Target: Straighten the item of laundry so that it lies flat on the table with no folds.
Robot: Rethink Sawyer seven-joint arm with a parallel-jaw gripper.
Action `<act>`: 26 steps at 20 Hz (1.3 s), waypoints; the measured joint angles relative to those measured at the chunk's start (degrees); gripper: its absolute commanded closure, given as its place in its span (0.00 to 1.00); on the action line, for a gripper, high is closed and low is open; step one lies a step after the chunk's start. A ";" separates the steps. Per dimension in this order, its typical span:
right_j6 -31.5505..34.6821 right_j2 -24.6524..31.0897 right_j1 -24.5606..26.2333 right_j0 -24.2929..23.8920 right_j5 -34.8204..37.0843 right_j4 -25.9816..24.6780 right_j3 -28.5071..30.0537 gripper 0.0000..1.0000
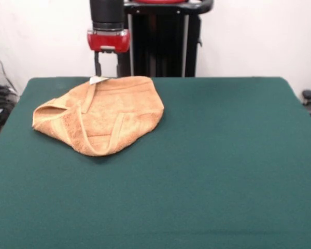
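Dark green felt-topped table (212,171) is seen nearest in the front view, bare along its near side. Just below and in front of the red and black gripper (107,71), whose two fingers are spread apart, the crumpled orange-tan terry-cloth towel (101,115) is lain folded over itself, its small white tag (97,80) directly beneath the fingertips.

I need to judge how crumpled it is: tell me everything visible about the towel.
The orange-tan terry-cloth towel lies crumpled on the dark green felt-topped table, toward its far edge. Hemmed border bands cross its top where edges fold inward. A small white tag shows at its far edge, just beneath the gripper.
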 measured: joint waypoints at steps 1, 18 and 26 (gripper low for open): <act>0.00 0.00 0.25 0.01 0.00 0.00 0.14 0.00; 0.00 -0.05 0.07 12.82 -0.32 6.15 2.86 0.00; 0.00 -0.04 4.63 18.23 -4.62 9.45 2.85 0.00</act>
